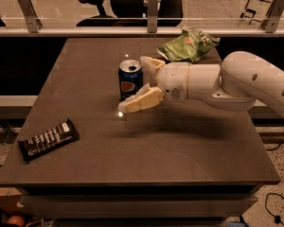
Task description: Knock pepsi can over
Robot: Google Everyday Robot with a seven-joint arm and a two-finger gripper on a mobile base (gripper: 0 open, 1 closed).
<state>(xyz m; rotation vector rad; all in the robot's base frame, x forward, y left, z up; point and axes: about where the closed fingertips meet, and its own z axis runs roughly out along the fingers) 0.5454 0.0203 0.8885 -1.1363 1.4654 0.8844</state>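
The pepsi can (130,81) stands upright near the middle of the brown table (132,145), dark blue with a round logo and silver top. My gripper (141,85) comes in from the right on a white arm. It is open, with one cream finger (138,101) in front of the can and the other finger (150,65) behind it on the can's right. The can sits at the mouth of the gap between them. I cannot tell if a finger touches it.
A green chip bag (188,44) lies at the back right of the table. A flat black candy bar (48,139) lies near the front left corner. A glass rail and office chairs stand behind the table.
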